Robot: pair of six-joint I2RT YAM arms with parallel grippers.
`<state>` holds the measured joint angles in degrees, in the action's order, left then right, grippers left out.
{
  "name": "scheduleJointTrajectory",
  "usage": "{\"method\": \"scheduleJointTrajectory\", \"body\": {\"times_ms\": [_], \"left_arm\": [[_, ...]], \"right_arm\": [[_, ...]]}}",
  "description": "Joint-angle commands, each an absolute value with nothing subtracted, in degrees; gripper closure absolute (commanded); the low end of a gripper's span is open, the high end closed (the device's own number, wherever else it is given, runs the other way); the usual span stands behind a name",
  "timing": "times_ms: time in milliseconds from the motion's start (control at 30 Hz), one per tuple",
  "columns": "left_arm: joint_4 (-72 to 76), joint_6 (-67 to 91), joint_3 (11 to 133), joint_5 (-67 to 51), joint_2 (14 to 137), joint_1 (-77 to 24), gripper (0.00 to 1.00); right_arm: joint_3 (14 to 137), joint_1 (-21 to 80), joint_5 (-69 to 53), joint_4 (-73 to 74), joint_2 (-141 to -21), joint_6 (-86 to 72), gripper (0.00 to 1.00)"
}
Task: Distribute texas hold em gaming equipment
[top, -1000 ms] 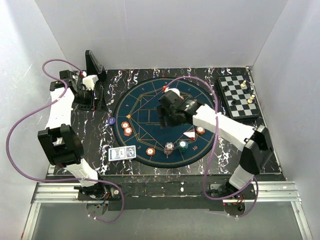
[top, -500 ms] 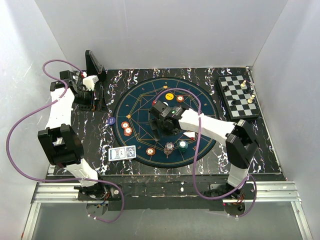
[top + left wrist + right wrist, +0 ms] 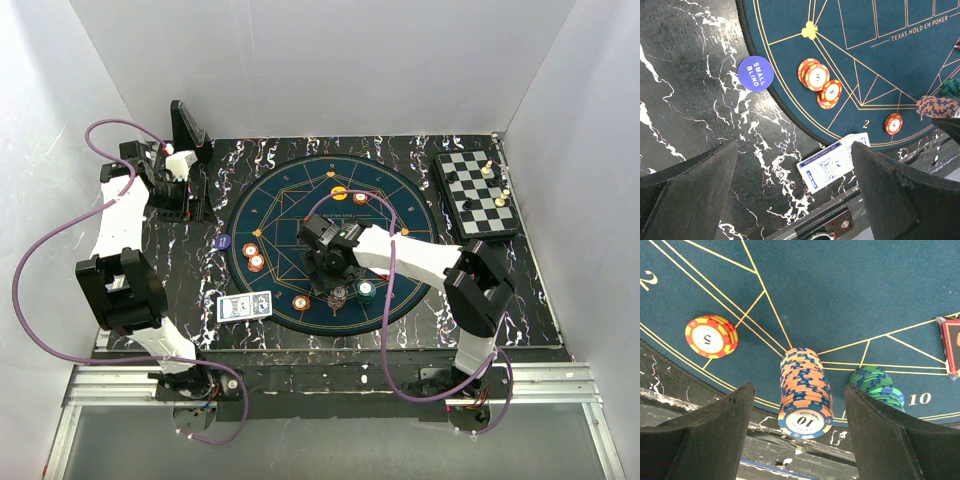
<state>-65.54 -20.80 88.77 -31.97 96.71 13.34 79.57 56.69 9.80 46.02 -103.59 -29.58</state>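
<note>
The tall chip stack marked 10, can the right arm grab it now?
Probably yes. The right gripper is open, the tall chip stack sits between its fingers, and nothing blocks the way.

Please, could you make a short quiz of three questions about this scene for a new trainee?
1. True or false: the SMALL BLIND disc lies on the blue mat.
2. Which number shows on the chip stack between the open fingers of the right gripper? A) 5 B) 10 C) 25
3. Fill in: the neighbouring stack is ____ in colour.
Key: 1 false, it lies on the marble table beside the mat; 2 B; 3 green.
</note>
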Motion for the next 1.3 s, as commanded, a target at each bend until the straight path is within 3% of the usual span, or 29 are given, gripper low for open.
{"method": "scheduleJointTrajectory", "body": {"times_ms": [0,633,967,1267], "left_arm": [[-65.13,-20.74,89.74,-32.96,94.48,13.62,0.02],[-64.95,-20.83,89.39,-33.05,94.75,13.62,0.02],[-64.07,-20.74,87.72,-32.96,94.39,13.62,0.02],[-63.11,-20.22,87.1,-32.96,94.83,13.54,0.02]], "right_arm": [[78.66,57.13,9.05,45.09,-102.66,-29.0,0.23],[79.28,57.3,9.58,46.41,-102.66,-28.48,0.47],[81.56,57.3,9.49,48.07,-102.04,-27.77,0.8],[90.78,57.39,10.46,53.17,-103.27,-26.63,0.97]]}}
